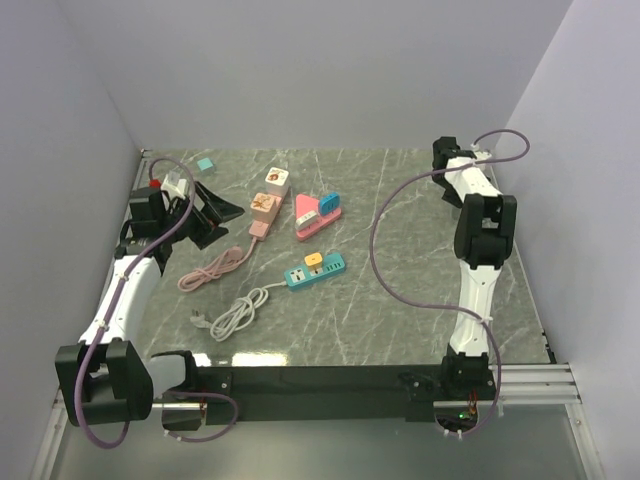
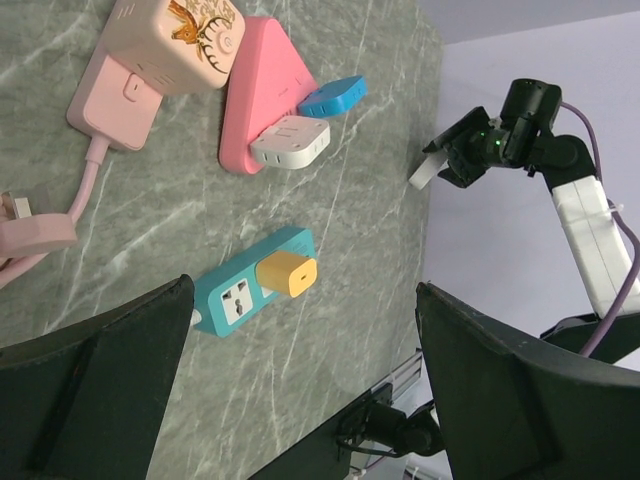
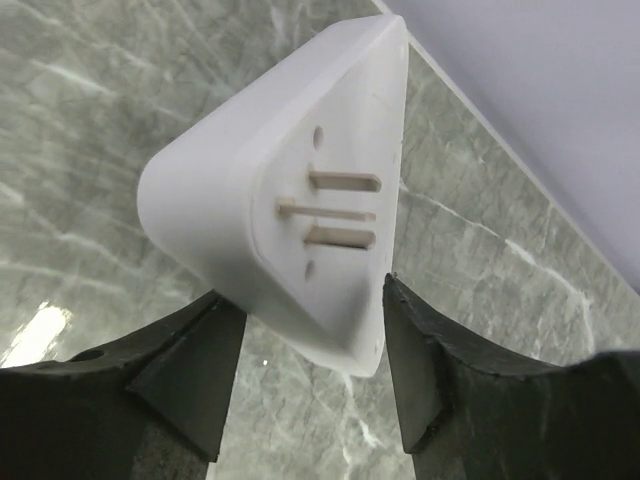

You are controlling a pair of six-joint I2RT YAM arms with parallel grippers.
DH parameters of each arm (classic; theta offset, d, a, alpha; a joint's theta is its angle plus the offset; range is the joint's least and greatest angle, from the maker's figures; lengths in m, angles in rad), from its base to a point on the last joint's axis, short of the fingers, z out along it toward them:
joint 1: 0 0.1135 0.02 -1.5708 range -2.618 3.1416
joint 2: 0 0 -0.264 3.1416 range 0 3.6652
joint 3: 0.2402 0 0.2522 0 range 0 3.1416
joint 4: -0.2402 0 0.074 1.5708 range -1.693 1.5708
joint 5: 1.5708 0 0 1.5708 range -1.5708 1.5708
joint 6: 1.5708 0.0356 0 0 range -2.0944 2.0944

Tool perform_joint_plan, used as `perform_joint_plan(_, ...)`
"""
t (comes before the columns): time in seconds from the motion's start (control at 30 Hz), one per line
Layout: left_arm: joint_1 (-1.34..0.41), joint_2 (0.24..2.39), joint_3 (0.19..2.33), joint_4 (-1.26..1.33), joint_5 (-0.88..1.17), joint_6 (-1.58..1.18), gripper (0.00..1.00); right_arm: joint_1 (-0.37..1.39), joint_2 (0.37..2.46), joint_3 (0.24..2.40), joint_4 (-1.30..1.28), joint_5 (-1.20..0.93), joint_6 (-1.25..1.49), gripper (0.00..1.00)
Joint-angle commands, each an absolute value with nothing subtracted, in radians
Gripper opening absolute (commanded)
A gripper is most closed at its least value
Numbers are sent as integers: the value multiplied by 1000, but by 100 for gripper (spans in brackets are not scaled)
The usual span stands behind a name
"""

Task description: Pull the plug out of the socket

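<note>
At the far right corner of the counter point(image 1: 400, 300), the right end effector point(image 3: 302, 290) opens its matte black fingers near a white plug. The plug's smooth plastic body is a rounded triangle with three slots. The counter has a veined, grey-green marble look. The left end effector point(image 1: 217, 220) stands wide open and empty.

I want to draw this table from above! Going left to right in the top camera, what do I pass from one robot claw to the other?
left gripper → pink power strip → pink triangle socket → right gripper, open near a white plug. The teal strip sits below the triangle, so I skipped it.
</note>
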State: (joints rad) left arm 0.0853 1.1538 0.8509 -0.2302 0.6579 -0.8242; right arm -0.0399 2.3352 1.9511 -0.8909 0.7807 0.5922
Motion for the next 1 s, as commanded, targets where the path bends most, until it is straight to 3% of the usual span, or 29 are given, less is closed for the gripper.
perform_joint_plan(0.0, 81, 1121, 836, -199, 666, -810, 99, -41, 2224, 1937, -856, 744, 578, 64)
perform_joint_plan(0.5, 81, 1091, 838, -236, 595, -805, 99, -5, 1820, 1729, -810, 445, 511, 72)
perform_joint_plan(0.7, 74, 1086, 848, -238, 586, -810, 99, 124, 1625, 1505, -758, 156, 462, 70)
perform_joint_plan(0.97, 6, 1085, 877, -334, 548, -741, 100, 424, 1464, 1292, -637, -57, 452, 70)
